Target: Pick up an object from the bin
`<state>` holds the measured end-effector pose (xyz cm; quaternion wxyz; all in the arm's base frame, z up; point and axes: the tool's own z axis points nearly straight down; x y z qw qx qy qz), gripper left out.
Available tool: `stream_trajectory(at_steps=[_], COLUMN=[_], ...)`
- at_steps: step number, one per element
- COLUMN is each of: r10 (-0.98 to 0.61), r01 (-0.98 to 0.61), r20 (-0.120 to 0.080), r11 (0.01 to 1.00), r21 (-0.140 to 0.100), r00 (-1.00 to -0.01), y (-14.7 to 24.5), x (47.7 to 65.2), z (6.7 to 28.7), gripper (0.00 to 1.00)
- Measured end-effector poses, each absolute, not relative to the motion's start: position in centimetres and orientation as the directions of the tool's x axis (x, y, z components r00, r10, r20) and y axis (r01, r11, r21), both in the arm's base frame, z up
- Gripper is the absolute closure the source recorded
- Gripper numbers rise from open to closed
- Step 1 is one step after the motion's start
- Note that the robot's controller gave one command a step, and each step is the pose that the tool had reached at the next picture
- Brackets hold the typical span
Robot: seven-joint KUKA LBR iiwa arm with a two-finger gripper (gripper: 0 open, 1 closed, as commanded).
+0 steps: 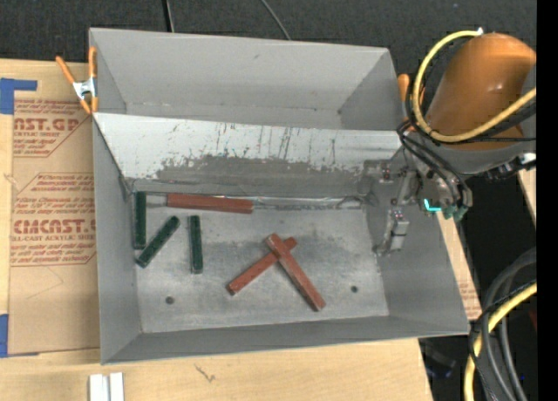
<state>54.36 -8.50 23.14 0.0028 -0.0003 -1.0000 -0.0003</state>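
1. Left zone. Three green sticks lie on the floor of the bin [261, 85]. One green stick [139, 220] runs along the foot of the left wall, a tilted green stick [157, 242] lies just beside it, and a third green stick [195, 244] lies a little further right. Risk: the wall leaves little room beside the first stick, so I judge that a descent there could strike the wall. The tilted one is close enough to be nudged.

2. Back edge. A long red bar [209, 204] lies flat at the foot of the back wall. Risk: same as above, since the claw may scrape the wall or push the bar along it.

3. Centre. Two red bars cross each other, one [253, 275] pointing to the lower left and the other [301, 282] to the lower right. I cannot tell which lies on top. Risk: closing at the crossing could catch both, or lift one and flip the other. A grip near a free end could let the bar swing and slip.

4. Right zone. The claw [394, 238] hangs at the right side of the bin, close to the sloped right wall and well apart from every stick. I cannot tell whether it is wide or narrow, and I see nothing carried by it. The crossed pair is the nearest candidate. Risk: descending here meets only bare metal.
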Motion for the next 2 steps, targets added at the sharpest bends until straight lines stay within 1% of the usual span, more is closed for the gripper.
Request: stream_trajectory(at_steps=[1, 2], r10=[-0.001, -0.069], r01=[-0.001, -0.069], r20=[-0.002, -0.007], r11=[1.000, 0.998], r21=[-0.001, -0.002], r00=[-1.000, -0.998], y=[-8.5, -7.2], x=[54.5, 52.9], z=[23.6, 19.9], gripper=[0.00, 0.00])
